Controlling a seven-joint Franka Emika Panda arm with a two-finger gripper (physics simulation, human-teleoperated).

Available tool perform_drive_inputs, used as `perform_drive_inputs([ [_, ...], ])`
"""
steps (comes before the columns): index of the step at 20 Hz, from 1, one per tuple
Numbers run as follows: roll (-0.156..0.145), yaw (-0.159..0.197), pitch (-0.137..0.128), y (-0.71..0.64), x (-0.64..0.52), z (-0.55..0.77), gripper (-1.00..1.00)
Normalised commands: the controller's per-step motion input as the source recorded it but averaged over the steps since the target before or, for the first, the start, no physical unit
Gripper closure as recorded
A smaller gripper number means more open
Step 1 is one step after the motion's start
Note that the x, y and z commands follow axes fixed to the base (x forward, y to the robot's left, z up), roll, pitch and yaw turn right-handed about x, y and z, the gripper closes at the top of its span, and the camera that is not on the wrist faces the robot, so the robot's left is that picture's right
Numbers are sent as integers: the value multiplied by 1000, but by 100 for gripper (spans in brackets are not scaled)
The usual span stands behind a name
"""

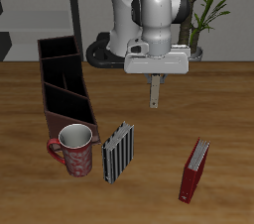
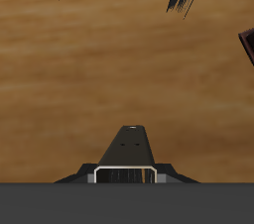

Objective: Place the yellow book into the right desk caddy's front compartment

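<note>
Yellow book (image 1: 155,97) hangs edge-down from the gripper (image 1: 155,79), in the air above the bare middle of the wooden table (image 1: 218,99). It is well apart from the right desk caddy (image 1: 65,87). From the exterior camera I read the fingers as pinched in on the book's upper end, with only the thin tan-grey slab showing beneath the white hand.

The caddy is a long maroon-brown box with slanted walls. Its dividers cut it into sections running from the back of the table toward the front edge, and I see only dark inner walls in them. A red mug (image 1: 75,150) stands just in front of the caddy's front end, its mouth showing a pale interior. Beside the mug, a black-and-white striped book (image 1: 117,154) stands upright. A red book (image 1: 194,169) stands upright too, farther along the front of the table and well apart from both.

The wrist camera looks straight down onto wood grain. A dark tapering wedge sits between pale metal edges. I take it for the held book seen end-on, though its colour is lost in shadow. The striped book's corner pokes in at the frame's edge. A dark maroon scrap (image 2: 248,45) at another edge is too cropped to name. The caddy's sections and the mug's mouth show only in the exterior view.
</note>
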Motion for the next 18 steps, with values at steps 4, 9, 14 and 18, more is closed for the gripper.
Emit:
perform_drive_inputs([
  [4, -53, 150, -62, -503, -183, 647, 100],
  [9, -31, 128, -19, -372, -150, 387, 100],
  [14, -60, 164, -22, -660, -134, 464, 100],
  [18, -52, 77, -38, -633, -125, 446, 100],
])
